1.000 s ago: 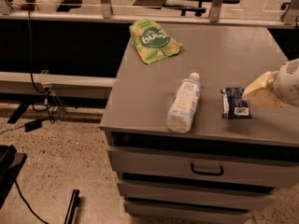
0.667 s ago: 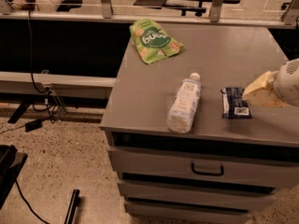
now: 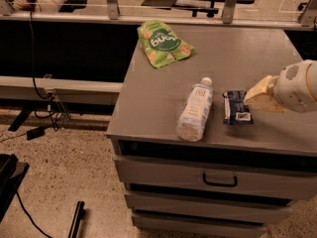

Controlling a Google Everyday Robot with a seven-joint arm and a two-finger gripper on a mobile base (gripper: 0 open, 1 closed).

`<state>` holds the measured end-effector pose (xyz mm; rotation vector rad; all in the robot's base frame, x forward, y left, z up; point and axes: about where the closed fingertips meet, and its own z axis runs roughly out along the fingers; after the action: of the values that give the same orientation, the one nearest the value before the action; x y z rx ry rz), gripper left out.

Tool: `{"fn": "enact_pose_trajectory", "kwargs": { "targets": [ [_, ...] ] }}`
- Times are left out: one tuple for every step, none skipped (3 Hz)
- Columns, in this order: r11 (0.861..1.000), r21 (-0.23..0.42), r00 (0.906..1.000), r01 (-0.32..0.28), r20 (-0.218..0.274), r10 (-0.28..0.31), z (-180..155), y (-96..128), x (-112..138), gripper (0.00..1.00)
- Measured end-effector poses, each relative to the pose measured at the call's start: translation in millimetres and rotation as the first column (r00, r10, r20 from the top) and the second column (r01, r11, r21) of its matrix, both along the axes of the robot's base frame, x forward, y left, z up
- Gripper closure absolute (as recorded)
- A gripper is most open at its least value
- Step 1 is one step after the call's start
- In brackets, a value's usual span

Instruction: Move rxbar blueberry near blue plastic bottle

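Note:
The rxbar blueberry is a small dark navy wrapper with a white label patch, held just above the grey cabinet top near the front edge. The blue plastic bottle lies on its side just left of the bar, white cap pointing away, a narrow gap between them. My gripper, cream-coloured on a white wrist, comes in from the right edge and sits just right of the bar, its tip at the bar's right side. It holds the bar.
A green snack pouch lies at the far left corner of the cabinet top. Drawers with a dark handle face front below. A glass barrier with metal posts runs behind. Cables trail on the floor to the left.

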<state>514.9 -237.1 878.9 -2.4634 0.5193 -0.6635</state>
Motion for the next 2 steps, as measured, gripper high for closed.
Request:
{"fn": "enact_pose_trajectory", "kwargs": {
  "targets": [
    [0.998,0.021,0.9984,0.056,0.006,-0.057,-5.7,-2.3,8.5,0.74],
    [0.993,0.057,0.9943,0.106,-0.018,-0.105,-11.9,-4.5,10.4,0.51]
  ]
}}
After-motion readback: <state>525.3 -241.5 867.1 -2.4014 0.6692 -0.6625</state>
